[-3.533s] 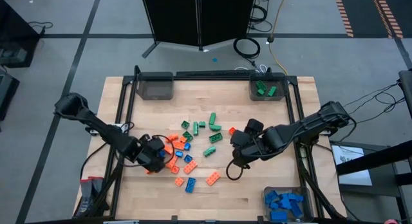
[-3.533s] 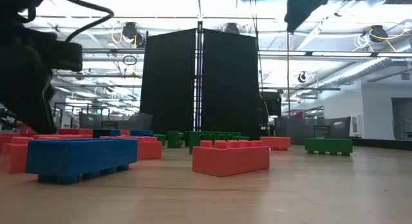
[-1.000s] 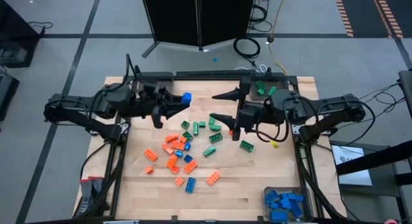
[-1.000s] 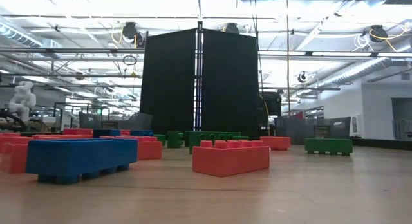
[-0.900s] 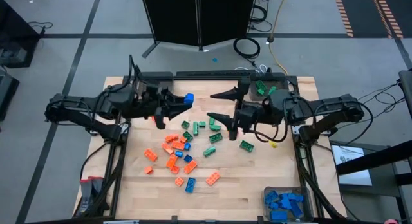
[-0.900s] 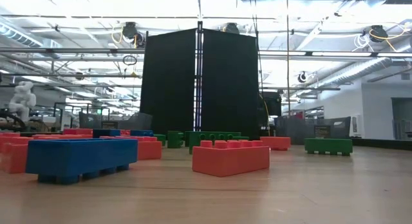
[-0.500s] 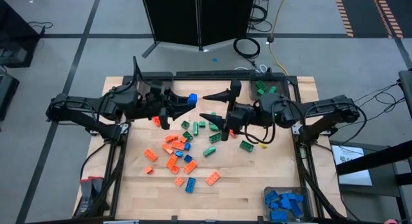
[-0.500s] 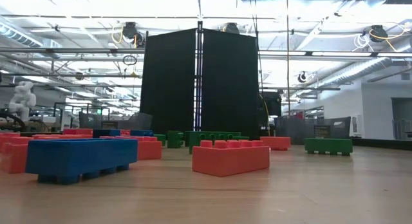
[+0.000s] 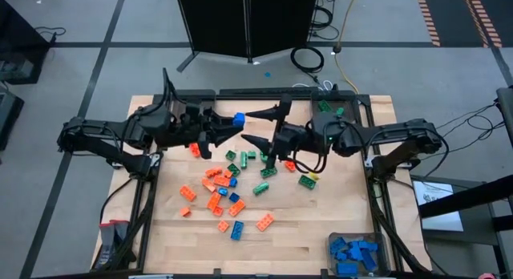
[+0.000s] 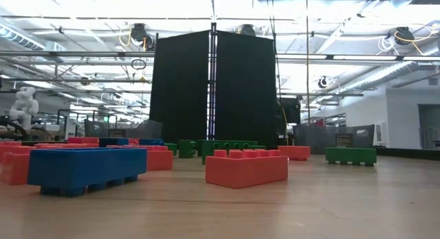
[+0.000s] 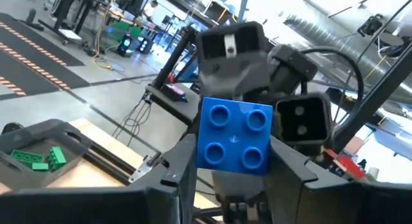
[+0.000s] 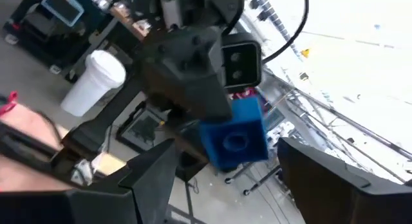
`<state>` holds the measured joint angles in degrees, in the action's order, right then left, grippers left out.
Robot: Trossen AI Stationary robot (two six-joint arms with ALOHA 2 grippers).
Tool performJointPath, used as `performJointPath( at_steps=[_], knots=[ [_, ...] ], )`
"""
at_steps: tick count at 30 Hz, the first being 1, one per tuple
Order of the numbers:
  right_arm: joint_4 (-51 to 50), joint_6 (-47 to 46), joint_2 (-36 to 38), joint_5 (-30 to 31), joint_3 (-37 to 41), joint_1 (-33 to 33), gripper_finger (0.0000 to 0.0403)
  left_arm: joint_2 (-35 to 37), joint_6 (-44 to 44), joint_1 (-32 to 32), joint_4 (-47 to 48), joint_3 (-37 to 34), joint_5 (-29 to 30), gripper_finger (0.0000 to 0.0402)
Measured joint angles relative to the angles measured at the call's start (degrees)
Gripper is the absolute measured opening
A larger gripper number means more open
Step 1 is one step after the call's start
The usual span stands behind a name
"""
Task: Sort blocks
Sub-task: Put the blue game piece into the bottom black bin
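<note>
Blue square studded block (image 9: 238,119) pinched in left fingers (image 9: 225,127), right fingers (image 9: 265,127) spread, empty

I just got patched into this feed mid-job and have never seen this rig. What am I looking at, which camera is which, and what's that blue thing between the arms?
Two dark robot arms work at a wooden table. The high view looks straight down; the low view sits at table height; each wrist view looks out past one arm's own fingers. Raised over the table's far middle, the left claw is shut on a small square blue block, seen close up in the left wrist view. The right claw faces it with its jaws open, one on either side of the block, not yet closed. It looks like a handover. Loose blocks, orange, green and blue, lie below. Corner bins hold green blocks and blue blocks.
</note>
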<state>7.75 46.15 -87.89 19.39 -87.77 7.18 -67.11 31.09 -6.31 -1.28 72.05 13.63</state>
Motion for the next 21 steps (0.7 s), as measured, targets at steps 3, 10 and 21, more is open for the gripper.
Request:
performJointPath(
  at_steps=[3,10,21],
  knots=[
    [-0.04,0.05,-0.20,0.03,-0.22,-0.01,0.0267,0.00,0.02,-0.04,-0.01,0.00,-0.02,0.0127],
    [1.45,2.80,-0.13,0.01,-0.44,-0.07,0.0267,0.00,0.09,-0.08,-0.10,0.00,0.00,0.0127],
    [3.73,4.30,-0.13,-1.77,-0.44,-0.37,0.0267,-0.87,0.19,-0.08,-1.05,0.00,0.00,0.0127]
  ],
)
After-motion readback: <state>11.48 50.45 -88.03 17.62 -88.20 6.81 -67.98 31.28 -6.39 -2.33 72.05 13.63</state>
